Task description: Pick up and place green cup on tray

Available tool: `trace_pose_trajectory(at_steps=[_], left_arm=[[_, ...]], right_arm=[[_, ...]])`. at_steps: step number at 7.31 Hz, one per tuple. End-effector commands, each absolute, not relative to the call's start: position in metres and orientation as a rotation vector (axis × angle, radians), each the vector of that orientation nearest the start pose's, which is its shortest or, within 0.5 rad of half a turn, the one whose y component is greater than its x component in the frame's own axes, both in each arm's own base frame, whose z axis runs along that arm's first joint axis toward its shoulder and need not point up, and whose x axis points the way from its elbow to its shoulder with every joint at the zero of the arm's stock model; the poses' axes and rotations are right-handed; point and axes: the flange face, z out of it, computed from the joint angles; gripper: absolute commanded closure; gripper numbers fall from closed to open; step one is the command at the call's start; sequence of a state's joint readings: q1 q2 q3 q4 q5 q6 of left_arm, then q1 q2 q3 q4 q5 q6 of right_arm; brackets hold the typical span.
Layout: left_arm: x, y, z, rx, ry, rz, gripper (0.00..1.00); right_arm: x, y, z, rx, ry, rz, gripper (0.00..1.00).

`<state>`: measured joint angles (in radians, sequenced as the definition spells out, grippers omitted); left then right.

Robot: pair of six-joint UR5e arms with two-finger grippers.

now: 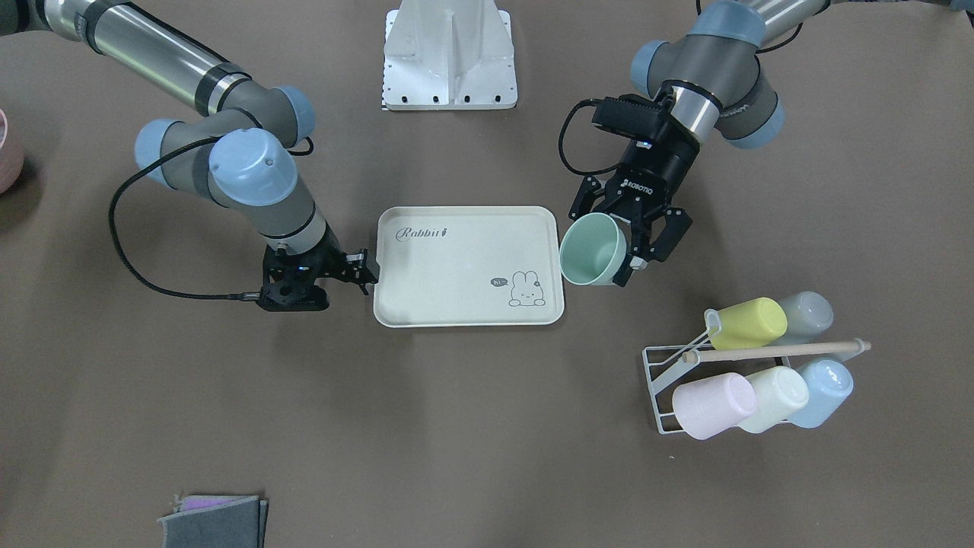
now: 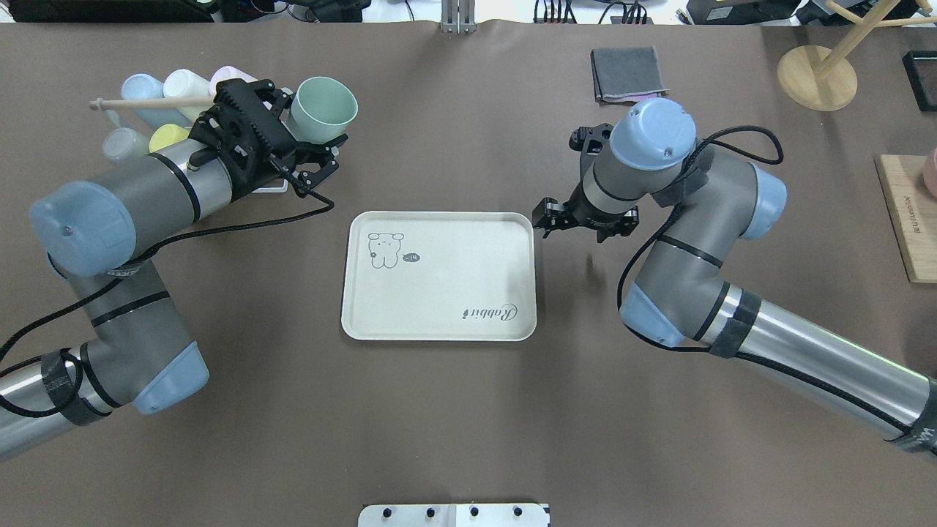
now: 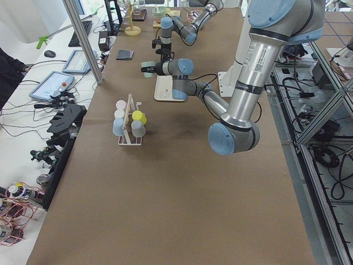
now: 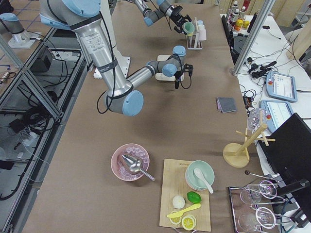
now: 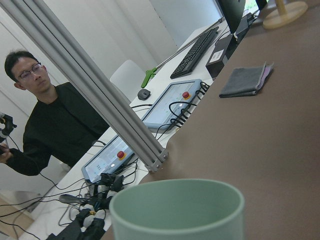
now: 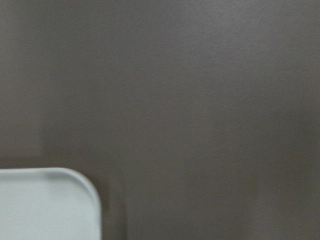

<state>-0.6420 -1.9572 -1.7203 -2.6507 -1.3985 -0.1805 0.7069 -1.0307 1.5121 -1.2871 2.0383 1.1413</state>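
The flat rectangular cream-beige tray (image 2: pixel 439 276) with rounded corners, a raised rim, "Rabbit" script and a small bunny drawing lies at the middle of the brown bench (image 2: pixel 454 410) with nothing on it. In the overhead view, at about ten o'clock from the tray, a white wire rack (image 1: pixel 663 390) with a wooden dowel (image 1: pixel 776 351) along its top holds five pastel plastic tumblers lying tilted on its pegs: a yellow-green cup (image 1: pixel 749 322), a grey cup (image 1: pixel 808 313), a pink cup (image 1: pixel 714 406), a pale cream-white cup (image 1: pixel 776 397) and a light blue cup (image 1: pixel 825 391). The plain mint-green plastic tumbler (image 1: pixel 593 249) is off the rack and off the bench, roughly upright and a little tilted with its mouth turned up, hanging just beside the tray's short edge on the rack side. The left gripper (image 1: pixel 631 237) is clamped on that green cup, its black fingers (image 1: pixel 660 235) spread about the cup's width and pressing its wall near the base. The right gripper (image 2: pixel 558 217) sits low at about two o'clock from the tray, just off its corner, fingers pointing down and spread wide apart with nothing between them; I cannot tell whether it touches the rim
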Motion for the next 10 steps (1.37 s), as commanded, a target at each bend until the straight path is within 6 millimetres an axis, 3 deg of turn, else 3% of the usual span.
trace_pose_trajectory(at_steps=[1,3,5,6,8,10], left_arm=[[0.393,-0.469,0.237,1.375,0.965,0.349,1.0],[0.424,-0.481,0.242,1.334,1.194,0.277,1.0],[0.459,-0.495,0.229,1.323,1.319,0.254,1.0],[0.472,-0.491,0.229,1.313,1.344,0.271,1.0],[0.503,-0.48,0.268,1.294,1.393,0.316,1.0],[0.522,-0.463,0.28,1.248,1.436,0.396,1.0]], right_arm=[[-0.391,-0.544,0.389,0.025,-0.86,0.08,0.0],[-0.314,-0.546,0.448,0.05,-0.814,0.057,0.0],[-0.229,-0.515,0.511,0.067,-0.765,0.003,0.0],[-0.182,-0.493,0.54,0.076,-0.749,-0.047,0.0],[-0.093,-0.456,0.598,0.087,-0.72,-0.104,0.0],[-0.024,-0.435,0.628,0.061,-0.697,-0.104,0.0]])
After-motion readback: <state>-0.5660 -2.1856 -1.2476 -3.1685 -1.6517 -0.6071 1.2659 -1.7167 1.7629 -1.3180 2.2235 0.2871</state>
